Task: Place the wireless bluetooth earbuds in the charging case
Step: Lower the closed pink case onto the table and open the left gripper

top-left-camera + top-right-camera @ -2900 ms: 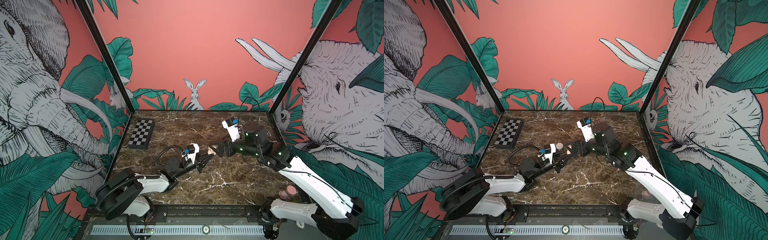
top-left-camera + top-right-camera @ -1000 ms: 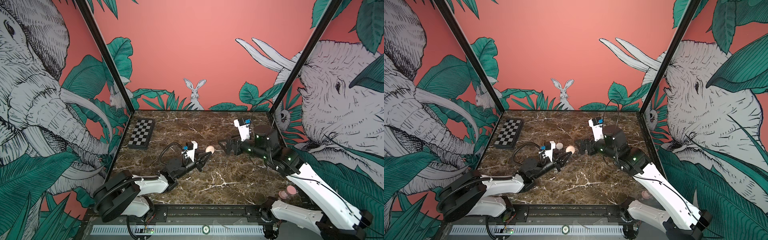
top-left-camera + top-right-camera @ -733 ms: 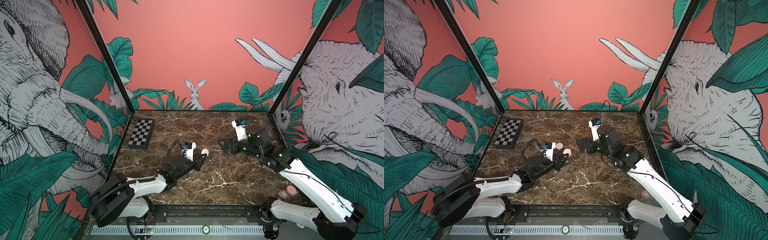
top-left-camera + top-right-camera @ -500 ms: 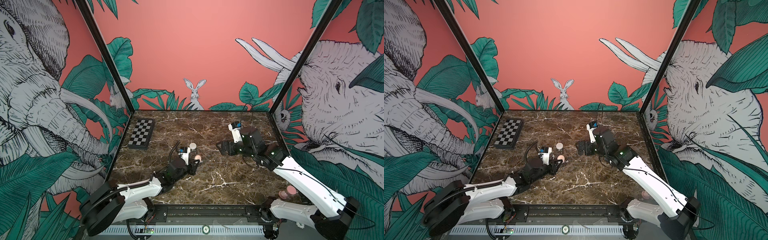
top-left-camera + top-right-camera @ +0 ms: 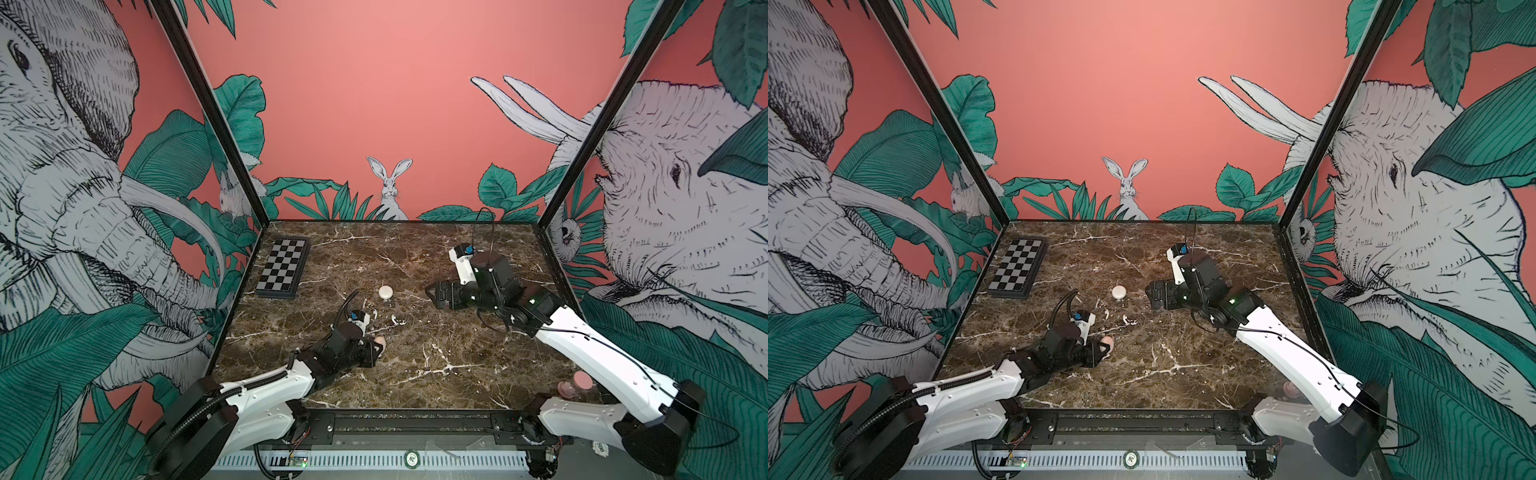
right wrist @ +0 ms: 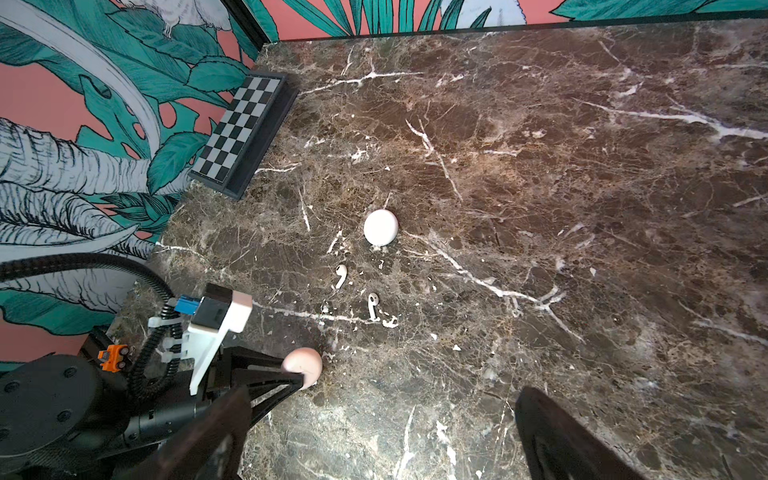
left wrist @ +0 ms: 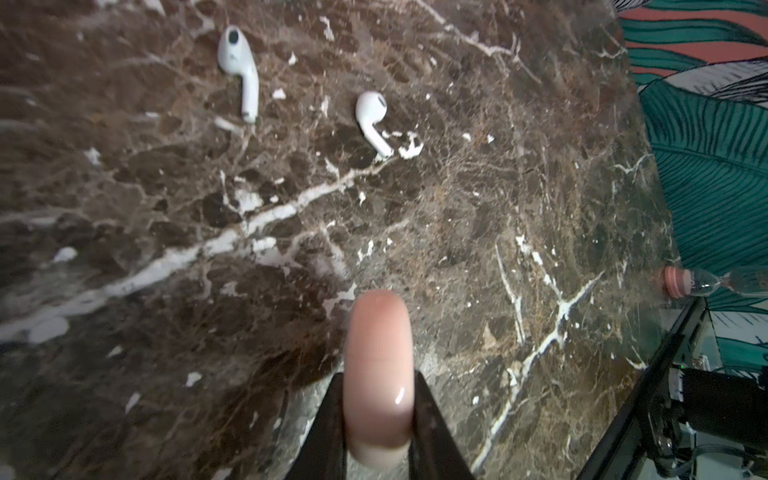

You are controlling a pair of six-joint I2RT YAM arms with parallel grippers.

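Brown marble tabletop offers open room across its middle and right, with walls along the left, right and far edges. A black-and-white chessboard sits in the far left corner. My left gripper is clamped on the pink round charging case, low over the near-left marble. Two white stemmed plastic earbuds lie loose just beyond it, apart from each other, with a white round puck-like case farther on. My right gripper hangs to their right with its jaws spread wide, holding nothing.
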